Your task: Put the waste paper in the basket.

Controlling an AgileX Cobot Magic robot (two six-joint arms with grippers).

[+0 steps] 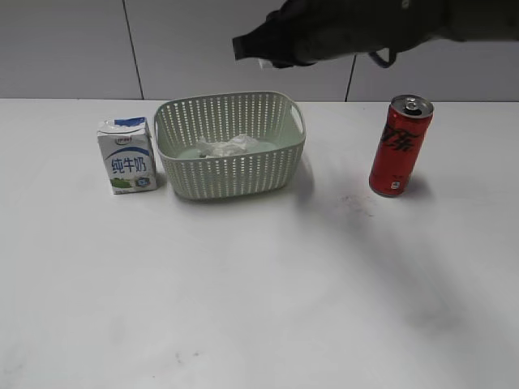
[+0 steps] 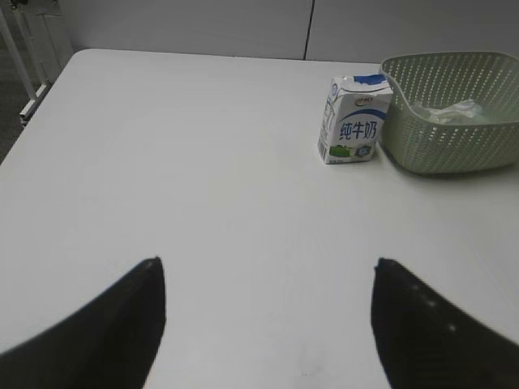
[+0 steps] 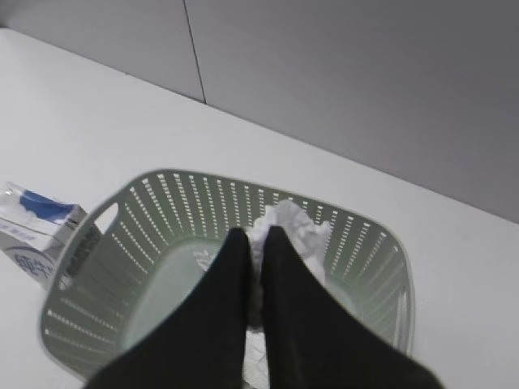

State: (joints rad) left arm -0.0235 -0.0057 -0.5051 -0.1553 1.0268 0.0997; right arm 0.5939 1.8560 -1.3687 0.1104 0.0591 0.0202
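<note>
The pale green basket (image 1: pixel 235 174) stands at the back middle of the table, with crumpled white waste paper (image 1: pixel 231 147) lying inside. My right gripper (image 1: pixel 243 47) hangs high above the basket. In the right wrist view its fingers (image 3: pixel 258 235) are shut on a white paper wad (image 3: pixel 296 227) that sticks out past the tips, over the basket (image 3: pixel 162 211). My left gripper (image 2: pixel 268 267) is open and empty above bare table, far to the left of the basket (image 2: pixel 454 150), where the paper (image 2: pixel 454 112) also shows.
A white-and-blue milk carton (image 1: pixel 127 158) stands right beside the basket's left side; it also shows in the left wrist view (image 2: pixel 353 121) and the right wrist view (image 3: pixel 40 231). A red can (image 1: pixel 397 146) stands upright to the basket's right.
</note>
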